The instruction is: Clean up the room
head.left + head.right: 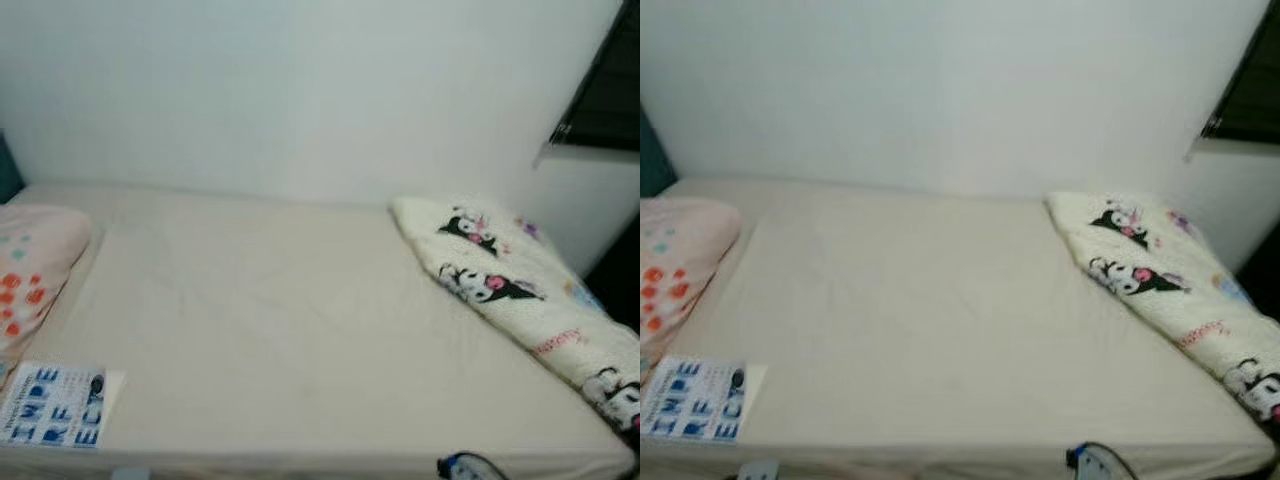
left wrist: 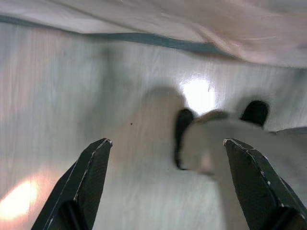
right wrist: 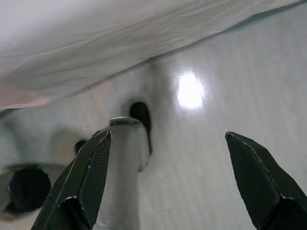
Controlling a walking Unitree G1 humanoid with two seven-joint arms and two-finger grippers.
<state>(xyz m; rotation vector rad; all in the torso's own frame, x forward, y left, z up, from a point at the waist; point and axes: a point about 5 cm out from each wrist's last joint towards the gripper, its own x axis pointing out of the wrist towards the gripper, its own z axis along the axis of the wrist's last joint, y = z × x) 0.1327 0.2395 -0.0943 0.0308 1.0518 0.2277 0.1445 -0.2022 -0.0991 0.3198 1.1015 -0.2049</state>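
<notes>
**Inspector A:** Two end effectors are recorded, each seen from its own wrist camera; the left end effector (image 2: 165,182) is held with its two black fingers (image 2: 84,184) spread wide apart, and nothing is gripped between them; a pale glossy floor (image 2: 62,96) with a bright glare spot is seen beyond them, along with a blurred pale limb of the robot.

**Inspector B:** Noted; the right end effector (image 3: 165,182) is found likewise wide open and empty; the same shiny floor is seen past it, with hanging pale fabric (image 3: 72,48) above and a silver robot leg (image 3: 124,158) beside one finger; what the fabric belongs to cannot be told.

**Inspector A:** Agreed; from the head camera a bed (image 1: 300,330) with a cream sheet is observed against a white wall (image 1: 300,90); the sheet is lying fairly flat, with faint creases.

**Inspector B:** Confirmed; a folded white blanket (image 1: 520,290) printed with black-and-pink cartoon figures is laid along the right side of the bed, running from near the wall down to the near right corner; a pink pillow (image 1: 35,265) with orange and teal dots is placed at the far left edge.

**Inspector A:** Entered; a flat printed item (image 1: 55,405) with large blue letters is resting on the near left corner of the bed, just in front of the pillow; a dark window (image 1: 610,90) is seen at upper right; a small dark-and-blue object (image 1: 470,466) is cut off at the near bed edge and cannot be identified.
</notes>
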